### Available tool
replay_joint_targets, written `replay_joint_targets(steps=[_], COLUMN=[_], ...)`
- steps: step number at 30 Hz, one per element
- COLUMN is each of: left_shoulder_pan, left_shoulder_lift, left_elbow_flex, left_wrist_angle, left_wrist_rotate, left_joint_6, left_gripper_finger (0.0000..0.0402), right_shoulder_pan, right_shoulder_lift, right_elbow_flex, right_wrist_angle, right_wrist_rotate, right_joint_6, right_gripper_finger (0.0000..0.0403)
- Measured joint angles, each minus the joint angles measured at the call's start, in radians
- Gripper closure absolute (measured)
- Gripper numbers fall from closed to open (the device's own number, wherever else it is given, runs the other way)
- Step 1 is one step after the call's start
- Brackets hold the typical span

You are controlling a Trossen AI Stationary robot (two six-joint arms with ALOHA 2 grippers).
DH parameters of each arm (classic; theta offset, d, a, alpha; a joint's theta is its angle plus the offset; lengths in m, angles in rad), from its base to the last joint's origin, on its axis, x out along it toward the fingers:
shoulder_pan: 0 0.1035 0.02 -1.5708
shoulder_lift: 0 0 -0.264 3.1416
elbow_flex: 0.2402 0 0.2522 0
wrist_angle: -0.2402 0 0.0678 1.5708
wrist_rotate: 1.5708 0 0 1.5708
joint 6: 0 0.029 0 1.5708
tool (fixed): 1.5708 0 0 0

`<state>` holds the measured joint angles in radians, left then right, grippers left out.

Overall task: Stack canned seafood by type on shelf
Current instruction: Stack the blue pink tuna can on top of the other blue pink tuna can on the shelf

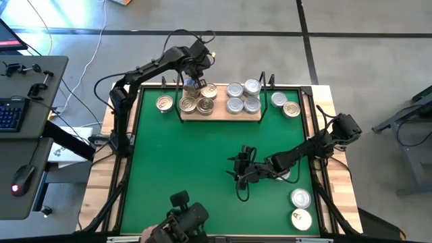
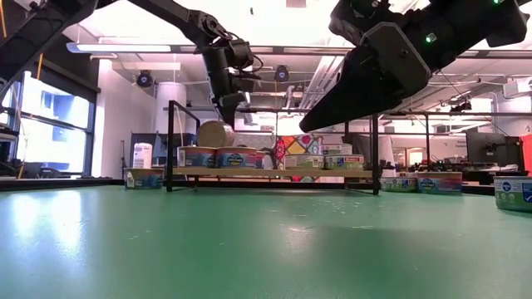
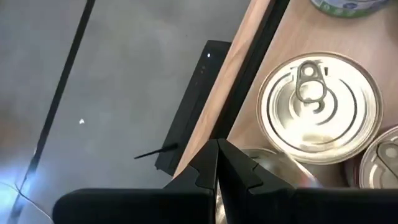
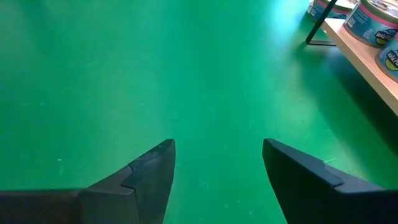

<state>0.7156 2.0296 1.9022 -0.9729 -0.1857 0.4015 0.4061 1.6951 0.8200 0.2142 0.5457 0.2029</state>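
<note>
Tins (image 1: 206,98) sat clustered on the wooden shelf (image 1: 221,115) at the mat's far edge: gold-lidded ones at its left end, silver-lidded ones (image 1: 243,96) toward the right. More tins stood on the green mat (image 1: 189,162) beside both ends of the shelf and near the right front corner (image 1: 300,208). Left gripper (image 3: 216,163) hovered over the shelf's left end, fingers pinched together, holding nothing. Right gripper (image 4: 217,171) hung low over bare mat, fingers spread, empty.

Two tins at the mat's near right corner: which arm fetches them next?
Right, probably. Its open gripper hovers over the mat near those tins; the left gripper is shut, far off at the shelf.
</note>
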Motion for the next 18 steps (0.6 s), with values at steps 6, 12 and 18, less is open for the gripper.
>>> replay_joint_targets(steps=[6,12,18], left_shoulder_pan=[-0.021,-0.054,-0.088], left_shoulder_lift=[-0.034,-0.095,-0.118], left_elbow_flex=[0.000,0.000,0.000], left_wrist_angle=[-0.006,-0.030,-0.098], left_wrist_rotate=[0.001,0.019,0.020], left_joint_6=[0.019,0.129,0.236], left_gripper_finger=[0.0401,0.0399,0.0333], right_shoulder_pan=[0.000,0.000,0.000], right_shoulder_lift=[0.000,0.000,0.000], right_elbow_flex=[0.000,0.000,0.000], right_wrist_angle=[-0.004,-0.008,-0.008], right_wrist_rotate=[0.000,0.000,0.000], right_joint_6=[-0.001,-0.001,-0.001], right_gripper_finger=[0.0165,0.0165,0.0165])
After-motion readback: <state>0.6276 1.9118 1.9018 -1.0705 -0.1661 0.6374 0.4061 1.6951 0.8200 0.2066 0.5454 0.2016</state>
